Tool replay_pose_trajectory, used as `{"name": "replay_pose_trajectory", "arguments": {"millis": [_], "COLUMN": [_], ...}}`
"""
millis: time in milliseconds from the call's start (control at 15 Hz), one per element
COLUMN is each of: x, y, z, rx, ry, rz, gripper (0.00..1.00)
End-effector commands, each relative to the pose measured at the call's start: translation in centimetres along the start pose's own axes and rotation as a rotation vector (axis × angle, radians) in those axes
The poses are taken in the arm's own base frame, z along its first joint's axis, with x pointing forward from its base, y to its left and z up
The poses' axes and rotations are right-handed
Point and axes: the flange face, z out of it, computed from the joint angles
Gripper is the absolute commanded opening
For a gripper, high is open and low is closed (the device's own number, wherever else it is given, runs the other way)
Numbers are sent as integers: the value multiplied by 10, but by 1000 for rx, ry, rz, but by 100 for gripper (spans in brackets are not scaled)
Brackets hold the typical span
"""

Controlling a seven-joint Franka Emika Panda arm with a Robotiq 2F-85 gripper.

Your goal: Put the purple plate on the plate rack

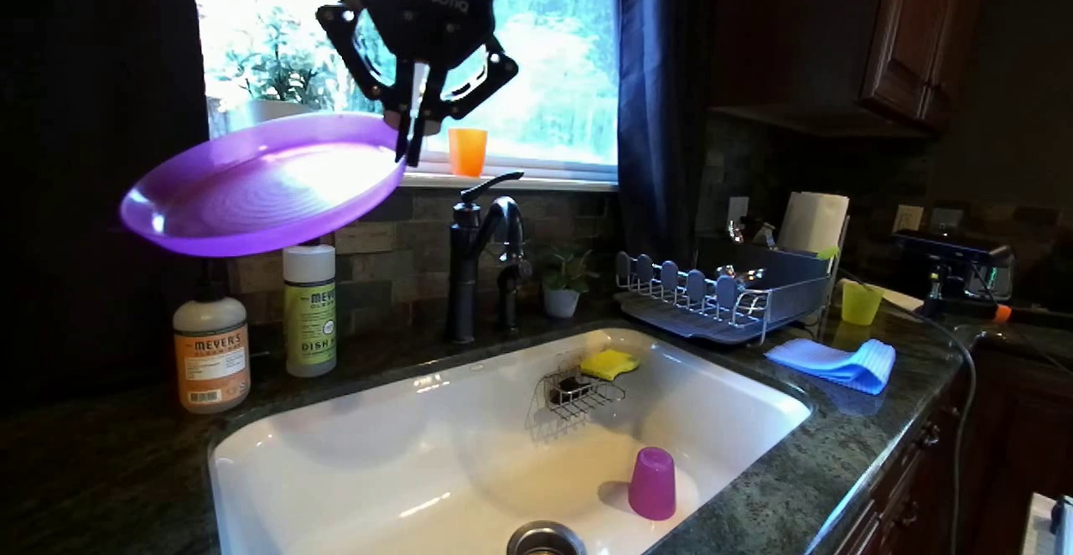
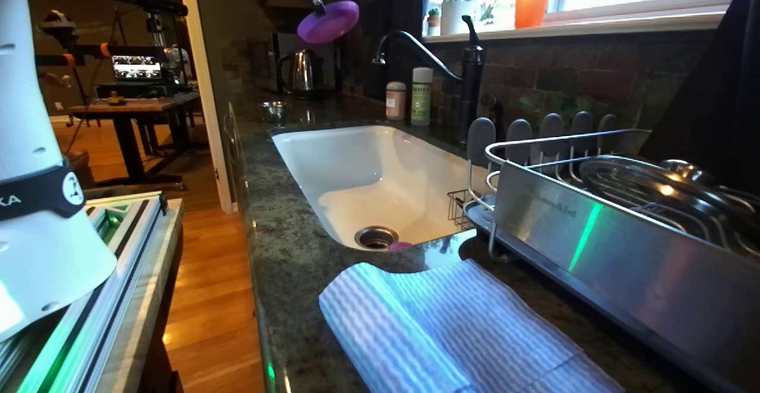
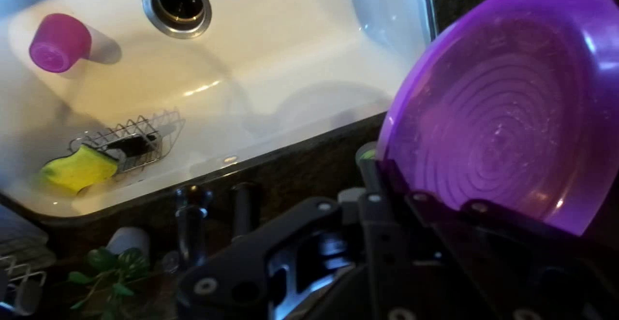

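Observation:
The purple plate [image 1: 268,190] hangs in the air, tilted, above the counter and soap bottles at one end of the sink. It also shows in an exterior view [image 2: 330,23] and fills the right of the wrist view [image 3: 503,117]. My gripper [image 1: 408,148] is shut on the plate's rim, with the fingertips on either side of it; they also show in the wrist view [image 3: 379,170]. The plate rack [image 1: 796,291] stands on the counter beyond the sink's opposite end, with grey-tipped prongs along one side. It is close up in an exterior view [image 2: 552,206]. A shiny lid [image 2: 641,173] lies in it.
The tall dark faucet [image 1: 463,278] stands behind the white sink [image 1: 335,454], between plate and rack. A purple cup [image 1: 652,484] is upside down in the sink. Soap bottles [image 1: 310,320], a small potted plant [image 1: 561,291], a blue cloth [image 1: 838,362] and a green cup [image 1: 861,303] are around.

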Motion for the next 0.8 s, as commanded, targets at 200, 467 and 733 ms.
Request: {"name": "replay_pose_trajectory", "arguments": {"millis": [200, 467, 733], "x": [-28, -53, -68], "y": [85, 128, 168], "z": [-44, -62, -73], "rx": [-20, -69, -155], "ry": [277, 389, 495], "rz": [222, 374, 525], "gripper": [1, 1, 1]}}
